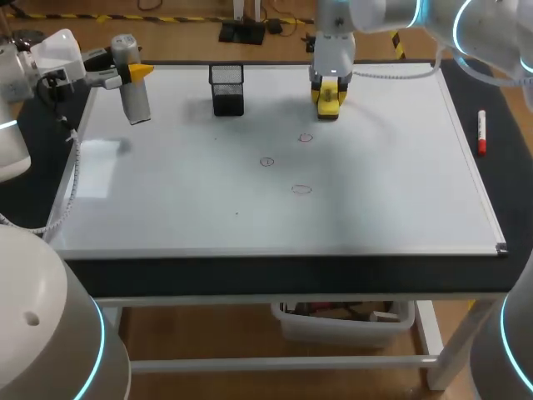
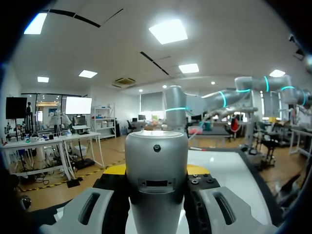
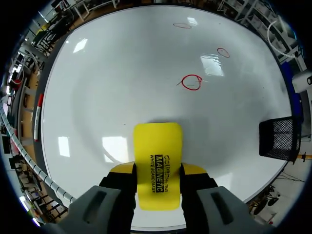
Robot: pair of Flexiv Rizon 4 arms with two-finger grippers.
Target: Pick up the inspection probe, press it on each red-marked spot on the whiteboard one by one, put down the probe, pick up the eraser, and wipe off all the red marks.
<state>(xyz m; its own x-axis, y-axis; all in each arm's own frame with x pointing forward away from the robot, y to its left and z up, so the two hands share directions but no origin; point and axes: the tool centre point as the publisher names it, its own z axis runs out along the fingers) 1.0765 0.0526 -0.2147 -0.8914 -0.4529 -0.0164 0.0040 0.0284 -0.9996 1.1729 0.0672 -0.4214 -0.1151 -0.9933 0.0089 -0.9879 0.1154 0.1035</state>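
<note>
My left arm point(image 1: 33, 75) comes in at the whiteboard's point(image 1: 391, 192) far left corner with the wrist turned so the fingers point level, out across the board rather than down at it. My left gripper point(image 1: 137, 73) is pinching the probe point(image 2: 156, 151), a grey cylinder with one finger on either side. The probe stands roughly upright, its lower end over the whiteboard's far left corner. That end is held well above the surface.

My right arm point(image 1: 383, 12) enters from the whiteboard's far right and bends straight down at the wrist, fingers pointing at the board. My right gripper point(image 3: 158, 169) is clamped on the yellow eraser point(image 3: 157, 146), which sits between the yellow tips right of the middle, near the whiteboard's far edge. It is low on or just over the surface. Contact is not clear to me.

By count there are two arms, one probe, one eraser and three red marks point(image 3: 191, 82). The marks are small open rings near the whiteboard's centre, spaced apart from one another, with the closest one lying ahead of the eraser. One black mesh holder point(image 1: 226, 89) stands on the whiteboard along its far edge, between my two grippers. One red marker point(image 1: 481, 133) lies off the whiteboard, on the dark table point(image 1: 508, 167) just past its right edge.
</note>
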